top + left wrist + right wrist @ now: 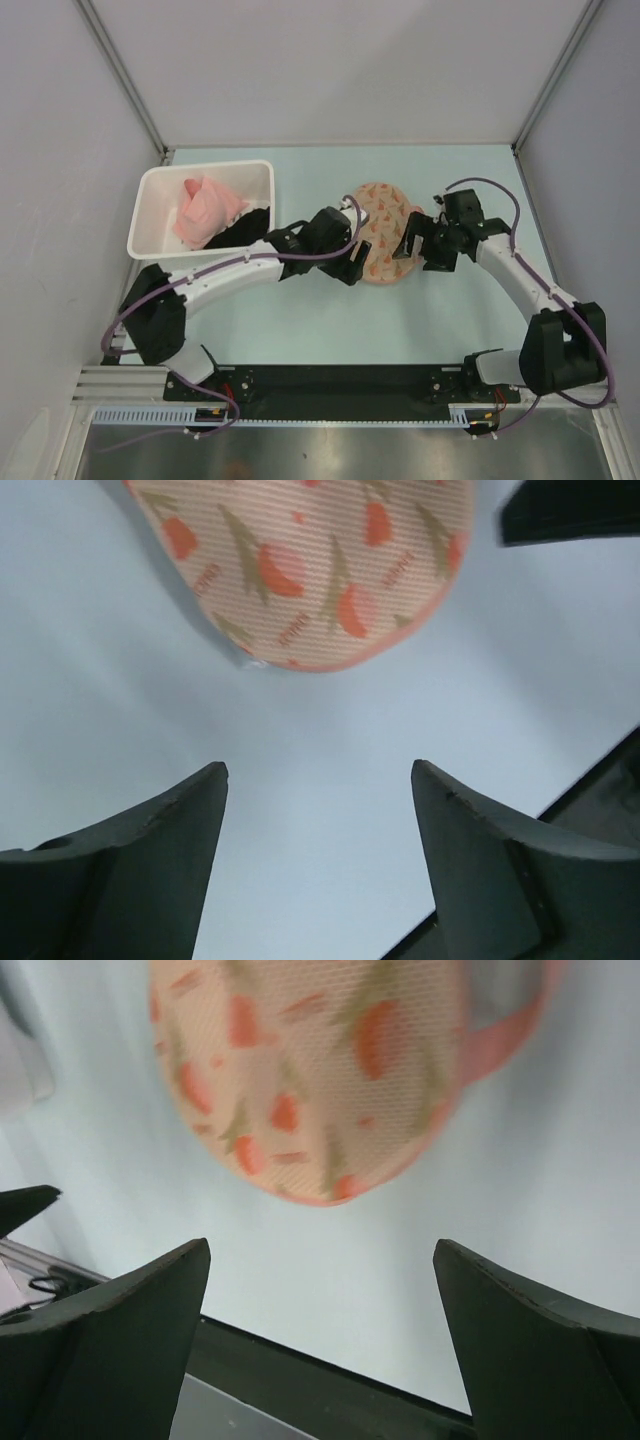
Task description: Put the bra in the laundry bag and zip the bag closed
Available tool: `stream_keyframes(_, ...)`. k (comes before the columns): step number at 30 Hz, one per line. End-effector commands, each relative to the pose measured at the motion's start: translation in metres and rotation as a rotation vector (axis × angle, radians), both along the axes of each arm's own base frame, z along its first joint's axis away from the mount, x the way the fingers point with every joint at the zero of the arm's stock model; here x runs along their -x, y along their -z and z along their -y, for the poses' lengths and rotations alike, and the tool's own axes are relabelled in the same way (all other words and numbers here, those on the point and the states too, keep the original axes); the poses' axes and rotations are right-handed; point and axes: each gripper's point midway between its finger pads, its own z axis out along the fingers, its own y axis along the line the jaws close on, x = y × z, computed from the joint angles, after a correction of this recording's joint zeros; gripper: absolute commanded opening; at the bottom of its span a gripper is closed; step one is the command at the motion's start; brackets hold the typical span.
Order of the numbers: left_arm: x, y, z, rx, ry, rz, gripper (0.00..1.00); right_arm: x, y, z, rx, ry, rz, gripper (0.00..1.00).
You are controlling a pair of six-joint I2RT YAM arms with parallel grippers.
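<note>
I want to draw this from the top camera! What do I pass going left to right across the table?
white bin holding a pink cloth and a black garment → left claw → laundry bag → right claw

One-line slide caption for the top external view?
Left pincer and right pincer, both open, flank the laundry bag; white bin at left.

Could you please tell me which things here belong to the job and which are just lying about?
Belongs to the job: laundry bag; left gripper and right gripper, both open, one on either side of it. The bra is not in view.
Just lying about: white bin; pink cloth and black garment inside it.
</note>
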Motion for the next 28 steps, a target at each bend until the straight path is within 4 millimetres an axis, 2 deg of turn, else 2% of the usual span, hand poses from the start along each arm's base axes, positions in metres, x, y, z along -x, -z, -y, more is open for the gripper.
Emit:
stream_keyframes(1, 0.031, 0.002, -0.018, -0.042, -0.021, 0.027, 0.82, 0.004, -0.041, -0.028, 0.006, -0.051, 0.16, 1.0)
stream_keyframes(2, 0.035, -0.017, -0.015, 0.025, -0.019, 0.074, 0.82, 0.013, -0.04, -0.04, -0.003, -0.071, 0.177, 1.0)
stream_keyframes(3, 0.046, -0.005, -0.023, 0.028, -0.017, 0.061, 0.83, 0.009, -0.046, -0.047, -0.024, -0.072, 0.243, 1.0)
stream_keyframes(4, 0.051, -0.007, -0.026, 0.058, -0.013, 0.075, 0.83, 0.014, -0.065, -0.05, -0.062, -0.066, 0.333, 1.0)
stream_keyframes(5, 0.056, -0.039, -0.02, 0.195, 0.007, 0.136, 0.83, 0.016, -0.069, -0.052, -0.074, -0.053, 0.384, 1.0)
stream_keyframes(6, 0.069, -0.018, -0.03, 0.21, 0.009, 0.107, 0.84, 0.023, -0.058, -0.057, -0.12, -0.016, 0.403, 1.0)
stream_keyframes(7, 0.074, -0.025, -0.033, 0.275, 0.006, 0.123, 0.84, 0.031, -0.075, -0.056, -0.174, 0.002, 0.494, 1.0)
stream_keyframes(8, 0.077, -0.056, -0.035, 0.411, -0.001, 0.19, 0.86, 0.037, -0.073, -0.054, -0.206, 0.026, 0.532, 1.0)
stream_keyframes(9, 0.088, -0.034, -0.047, 0.433, -0.026, 0.158, 0.86, 0.044, -0.052, -0.053, -0.256, 0.076, 0.514, 1.0)
stream_keyframes(10, 0.089, -0.047, -0.047, 0.532, -0.036, 0.192, 0.88, 0.05, -0.044, -0.049, -0.28, 0.103, 0.519, 1.0)
stream_keyframes(11, 0.094, -0.048, -0.053, 0.584, -0.047, 0.201, 0.89, 0.058, -0.058, -0.044, -0.346, 0.136, 0.585, 1.0)
stream_keyframes(12, 0.104, -0.047, -0.068, 0.673, -0.068, 0.21, 0.89, 0.065, -0.034, -0.039, -0.368, 0.185, 0.532, 1.0)
stream_keyframes(13, 0.106, -0.055, -0.072, 0.749, -0.077, 0.236, 0.92, 0.07, -0.032, -0.036, -0.404, 0.218, 0.529, 1.0)
stream_keyframes(14, 0.11, -0.057, -0.079, 0.802, -0.091, 0.246, 0.94, 0.075, -0.041, -0.032, -0.459, 0.247, 0.565, 1.0)
stream_keyframes(15, 0.114, -0.056, -0.09, 0.881, -0.125, 0.259, 0.95, 0.081, -0.03, -0.03, -0.471, 0.266, 0.537, 1.0)
stream_keyframes(17, 0.119, -0.059, -0.1, 0.961, -0.131, 0.283, 0.95, 0.088, -0.005, -0.027, -0.517, 0.343, 0.45, 1.0)
stream_keyframes(18, 0.121, -0.047, -0.103, 0.978, -0.152, 0.261, 0.95, 0.093, 0.001, -0.023, -0.533, 0.366, 0.432, 1.0)
stream_keyframes(19, 0.123, -0.067, -0.113, 1.074, -0.164, 0.299, 0.96, 0.095, 0.013, -0.021, -0.535, 0.399, 0.392, 1.0)
stream_keyframes(20, 0.124, -0.058, -0.113, 1.091, -0.169, 0.293, 0.96, 0.095, 0.017, -0.017, -0.53, 0.438, 0.374, 1.0)
stream_keyframes(21, 0.126, -0.049, -0.108, 1.066, -0.15, 0.261, 0.96, 0.101, 0.034, -0.013, -0.485, 0.461, 0.308, 1.0)
stream_keyframes(23, 0.139, -0.049, -0.096, 1.092, -0.052, 0.234, 0.96, 0.1, 0.049, -0.007, -0.446, 0.512, 0.269, 1.0)
stream_keyframes(24, 0.14, -0.035, -0.093, 1.105, -0.046, 0.208, 0.96, 0.101, 0.055, -0.009, -0.446, 0.512, 0.249, 1.0)
stream_keyframes(25, 0.144, -0.053, -0.094, 1.208, -0.023, 0.236, 0.96, 0.1, 0.056, -0.011, -0.466, 0.513, 0.242, 1.0)
stream_keyframes(26, 0.139, -0.054, -0.097, 1.232, -0.06, 0.243, 0.97, 0.105, 0.063, -0.019, -0.491, 0.48, 0.213, 1.0)
stream_keyframes(27, 0.14, -0.058, -0.098, 1.254, -0.058, 0.244, 0.97, 0.101, 0.048, -0.025, -0.543, 0.451, 0.25, 1.0)
stream_keyframes(28, 0.137, -0.074, -0.104, 1.314, -0.077, 0.286, 0.99, 0.1, 0.036, -0.03, -0.583, 0.414, 0.287, 1.0)
